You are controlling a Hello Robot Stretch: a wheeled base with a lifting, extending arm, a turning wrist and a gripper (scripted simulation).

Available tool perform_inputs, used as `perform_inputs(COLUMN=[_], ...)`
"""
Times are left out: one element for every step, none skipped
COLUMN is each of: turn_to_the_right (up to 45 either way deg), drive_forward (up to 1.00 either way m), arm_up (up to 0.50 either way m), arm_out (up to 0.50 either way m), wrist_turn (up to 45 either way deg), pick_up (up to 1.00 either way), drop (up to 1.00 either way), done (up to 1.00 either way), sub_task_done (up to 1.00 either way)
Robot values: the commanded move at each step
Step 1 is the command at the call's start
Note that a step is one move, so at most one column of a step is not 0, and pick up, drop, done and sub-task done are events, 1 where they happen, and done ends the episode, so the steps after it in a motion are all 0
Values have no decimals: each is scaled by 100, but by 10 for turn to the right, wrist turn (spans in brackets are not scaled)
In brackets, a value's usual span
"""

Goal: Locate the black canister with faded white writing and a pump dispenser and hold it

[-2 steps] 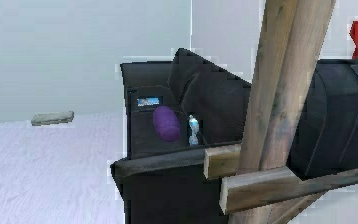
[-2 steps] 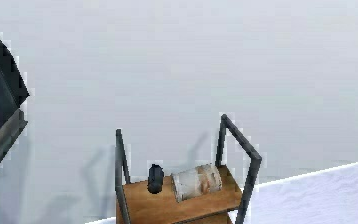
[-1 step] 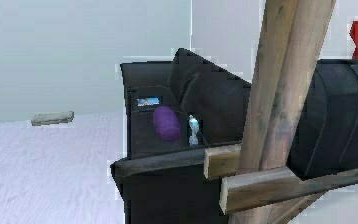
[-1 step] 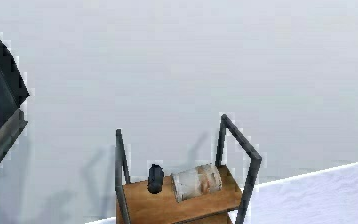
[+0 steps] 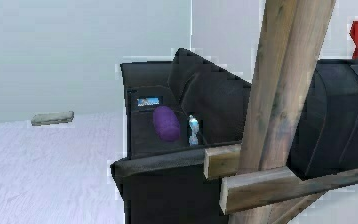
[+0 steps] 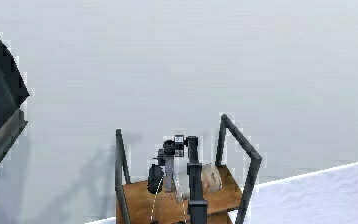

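At the arm side view's lower middle: arm (image 6: pixel 195 186) reaches out over a small wooden stand (image 6: pixel 137 200) with dark metal posts (image 6: pixel 120 160). Its gripper (image 6: pixel 165 152) sits above the stand's top. Just below it is a small dark shape (image 6: pixel 155 179), possibly the black canister; pump and writing not resolvable. The wood lies behind this shape, so cannot tell whether the gripper holds it or anything else. Pale round items (image 6: pixel 213 178) lie left and right of the arm on the same top. Forward view: dark sofa (image 5: pixel 227 100) with a purple cushion (image 5: pixel 165 122) and a small pale bottle (image 5: pixel 194 131); neither matches the target. Risks, as judged: a sideways nudge from a finger could tip the dark shape over; lifting on an unsure grip would drop it; the posts flank the arm and could catch it on retraction
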Motion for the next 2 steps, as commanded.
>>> perform_inputs(turn_to_the_right=[0, 0], drive_forward=[0, 0], arm_up=[0, 0], arm_out=[0, 0], wrist_turn=[450, 450], pick_up=[0, 0], drop=[0, 0], done=[0, 0], sub_task_done=[0, 0])
